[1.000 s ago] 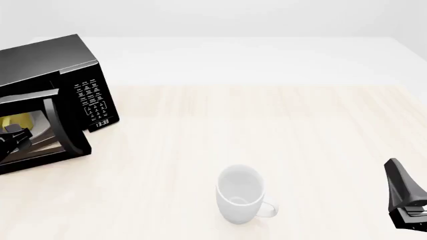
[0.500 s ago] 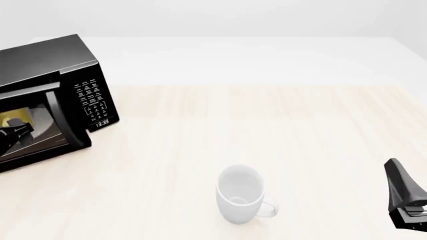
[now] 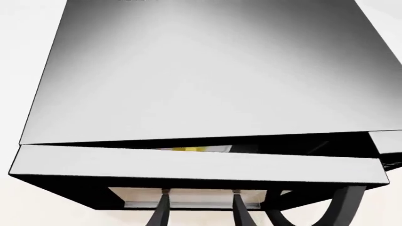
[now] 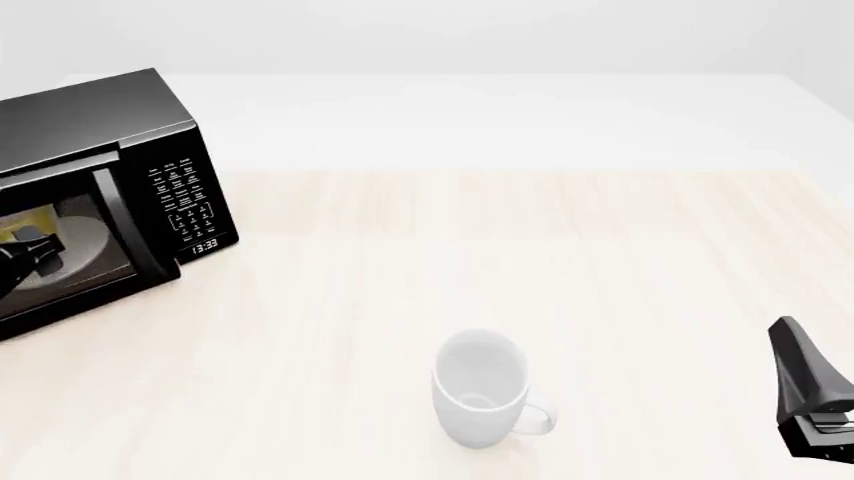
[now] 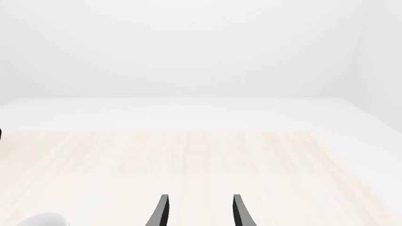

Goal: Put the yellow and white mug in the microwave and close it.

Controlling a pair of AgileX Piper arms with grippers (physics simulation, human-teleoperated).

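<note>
The black microwave (image 4: 100, 115) stands at the table's far left, its glass door (image 4: 123, 215) almost shut. The yellow and white mug (image 4: 40, 213) shows dimly through the glass, inside on the white plate. In the left wrist view a narrow gap remains between door and microwave body (image 3: 207, 70), with a sliver of the yellow mug (image 3: 188, 149) in it. My left gripper (image 4: 32, 257) is open and empty, against the door's outer face; its fingers (image 3: 161, 209) stand apart. My right gripper (image 4: 811, 395) is open and empty at the near right edge.
A larger all-white mug (image 4: 481, 388) stands upright near the table's front middle, handle to the right; its rim shows in the right wrist view (image 5: 41, 220). The microwave keypad (image 4: 187, 200) faces right of the door.
The microwave door has swung from partly open to almost shut, with my left gripper moving back along with it. The right arm and the white mug have not moved.
</note>
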